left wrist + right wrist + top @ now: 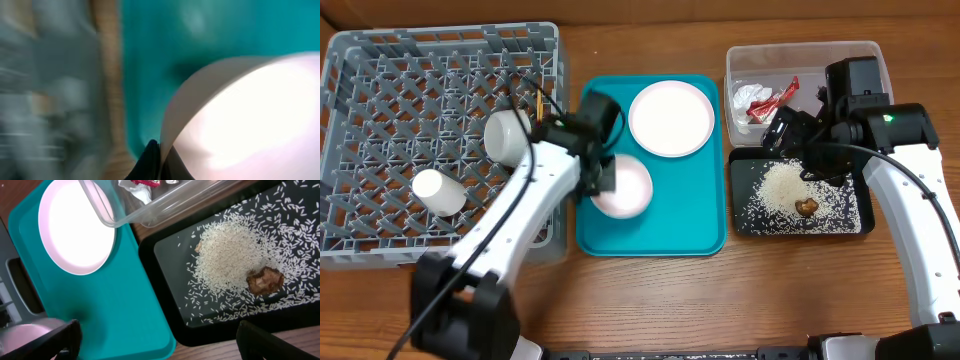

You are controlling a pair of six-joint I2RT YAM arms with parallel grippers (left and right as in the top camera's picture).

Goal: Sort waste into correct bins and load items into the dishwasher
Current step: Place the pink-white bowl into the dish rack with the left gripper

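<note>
My left gripper is shut on the rim of the small pink dish over the teal tray. The blurred left wrist view shows its fingers pinching that rim. The pale pink plate lies on the teal tray and also shows in the right wrist view. My right gripper is open and empty above the black tray, which holds rice and a brown chunk. The red-and-white wrapper lies in the clear tub. I can just make out the chopsticks in the grey dish rack.
The grey dish rack stands at the left. It holds a pale bowl on its side and a white cup. Bare wooden table runs along the front edge.
</note>
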